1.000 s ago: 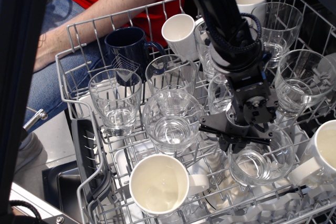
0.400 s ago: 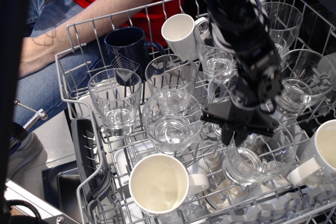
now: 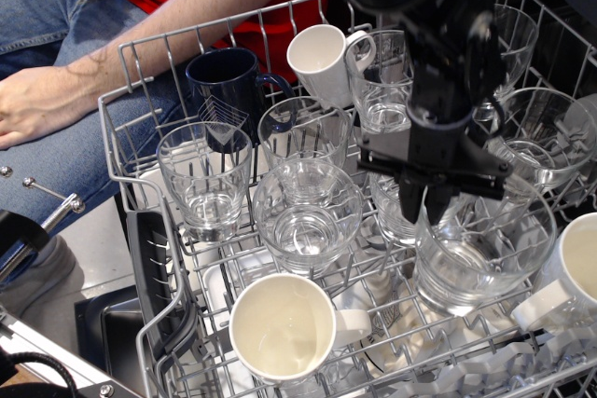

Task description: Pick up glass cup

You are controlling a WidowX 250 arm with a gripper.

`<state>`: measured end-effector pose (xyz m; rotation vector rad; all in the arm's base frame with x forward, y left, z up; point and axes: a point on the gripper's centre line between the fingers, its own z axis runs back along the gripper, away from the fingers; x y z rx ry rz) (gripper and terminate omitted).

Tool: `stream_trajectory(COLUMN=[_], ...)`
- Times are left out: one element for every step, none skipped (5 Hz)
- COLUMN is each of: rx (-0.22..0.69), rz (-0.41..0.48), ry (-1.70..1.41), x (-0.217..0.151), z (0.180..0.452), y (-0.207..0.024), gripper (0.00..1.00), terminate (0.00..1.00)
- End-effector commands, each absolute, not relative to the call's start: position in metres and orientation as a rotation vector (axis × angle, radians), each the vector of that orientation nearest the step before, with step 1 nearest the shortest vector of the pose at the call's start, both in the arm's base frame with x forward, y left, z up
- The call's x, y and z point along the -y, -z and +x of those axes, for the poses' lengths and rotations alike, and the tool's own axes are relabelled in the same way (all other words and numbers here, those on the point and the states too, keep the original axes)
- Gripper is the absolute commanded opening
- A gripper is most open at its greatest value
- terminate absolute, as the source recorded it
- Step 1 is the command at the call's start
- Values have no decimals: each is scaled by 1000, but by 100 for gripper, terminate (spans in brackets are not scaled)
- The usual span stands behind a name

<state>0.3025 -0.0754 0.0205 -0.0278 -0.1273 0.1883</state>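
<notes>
**Q:** Where was the glass cup, and what was your tool doing?

**A:** In the upper dishwasher rack [image 3: 121, 151], my gripper [image 3: 427, 204] had its fingers pinched narrow over the left rim of the glass cup [image 3: 480, 249], one finger seemingly inside the rim and one outside. The wide, round-bellied cup hung directly below and slightly to the right of the gripper, tilted, and it looked raised off the wires, though I could not tell whether its base had fully cleared them.

**Q:** Which step was that?

**A:** By my judgement, the lift: the grasp looked made and the cup was on its way out.

**Q:** What surrounded the tool?

**A:** A clear tumbler [image 3: 390, 204] stood just behind and left of my fingers. A second wide glass [image 3: 307, 214] sat farther left, a white mug [image 3: 283, 327] lay below and left, and another white mug [image 3: 571, 272] sat close to the right of the cup. A seated person's hand [image 3: 42, 104] rested well off to the left.

**Q:** What did the next move call for?

**A:** A straight, slow rise, keeping the pinch firm so the tilted cup would neither slip nor knock its neighbours.
</notes>
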Motion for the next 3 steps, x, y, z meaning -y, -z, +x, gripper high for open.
stream_trajectory(rx=[211, 208, 183], rz=[-93, -133, -160], ry=[-101, -59, -10], x=[68, 59, 49], z=[322, 328, 335], y=[-104, -121, -134], gripper=[0, 0, 0], terminate=[0, 0, 100])
